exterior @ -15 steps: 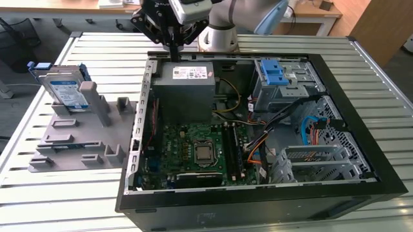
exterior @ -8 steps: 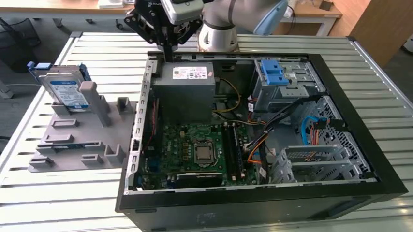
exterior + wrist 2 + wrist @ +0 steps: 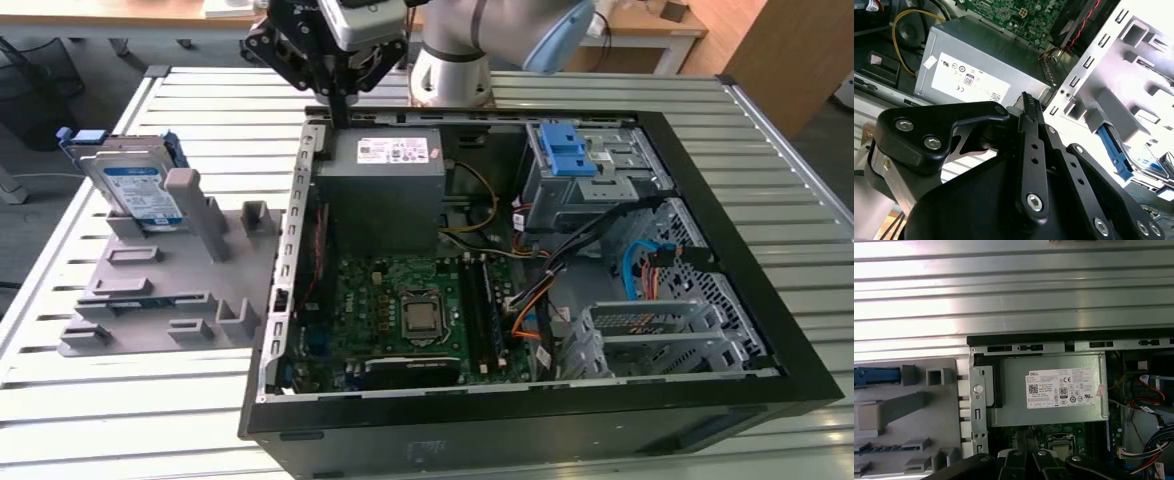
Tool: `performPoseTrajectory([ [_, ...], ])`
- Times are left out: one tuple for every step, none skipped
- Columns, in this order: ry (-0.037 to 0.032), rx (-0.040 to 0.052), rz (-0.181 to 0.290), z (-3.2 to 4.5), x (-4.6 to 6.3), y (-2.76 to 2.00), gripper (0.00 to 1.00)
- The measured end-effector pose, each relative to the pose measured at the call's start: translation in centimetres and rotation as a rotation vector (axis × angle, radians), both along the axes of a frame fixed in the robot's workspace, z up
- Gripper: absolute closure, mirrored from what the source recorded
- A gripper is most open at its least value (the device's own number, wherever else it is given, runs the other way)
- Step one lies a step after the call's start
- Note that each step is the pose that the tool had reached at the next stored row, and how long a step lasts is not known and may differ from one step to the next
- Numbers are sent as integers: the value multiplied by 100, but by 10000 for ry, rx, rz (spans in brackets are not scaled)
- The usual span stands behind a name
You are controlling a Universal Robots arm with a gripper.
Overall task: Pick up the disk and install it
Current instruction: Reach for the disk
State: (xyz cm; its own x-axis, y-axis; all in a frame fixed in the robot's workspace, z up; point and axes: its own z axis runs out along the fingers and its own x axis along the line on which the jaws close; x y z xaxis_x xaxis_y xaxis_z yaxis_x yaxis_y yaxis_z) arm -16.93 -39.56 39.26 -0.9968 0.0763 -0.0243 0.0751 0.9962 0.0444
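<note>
The disk (image 3: 134, 188) stands upright in the grey holder (image 3: 147, 285), well apart from the gripper (image 3: 350, 105). We note the slatted table (image 3: 80, 400) bearing the open computer case (image 3: 534, 430), with the holder just beside it on the exterior view's left. The power-supply box (image 3: 387, 190) sits inside the case. The gripper hangs over that box's far edge, fingers drawn together, gripping nothing.

I'm looking straight down on the grey power-supply box (image 3: 1054, 410) with its white sticker (image 3: 1061, 388), tucked inside the open computer case (image 3: 1019, 347), green motherboard (image 3: 1019, 432) just beside it. The slatted metal table (image 3: 1014, 290) runs beyond the case wall. A grey slotted fixture (image 3: 909, 405) lies alongside the case, and my gripper (image 3: 1027, 466) hangs its black links over the board.
</note>
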Motion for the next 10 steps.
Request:
performPoseTrajectory([
  [1, -1, 1, 0, -14, 3, 89],
  [2, -2, 1, 0, -28, 5, 89],
  [1, -1, 1, -1, -41, 7, 89],
  [2, 0, 2, -2, -55, 10, 89],
  [2, 0, 1, -2, -70, 15, 89],
  [3, 0, 0, -2, -87, 21, 89],
  [5, -1, 0, -3, -104, 28, 89],
  [6, -2, 0, -3, -123, 36, 89],
  [8, -2, 0, -3, -144, 46, 89],
  [8, 0, 1, -5, -165, 57, 89],
])
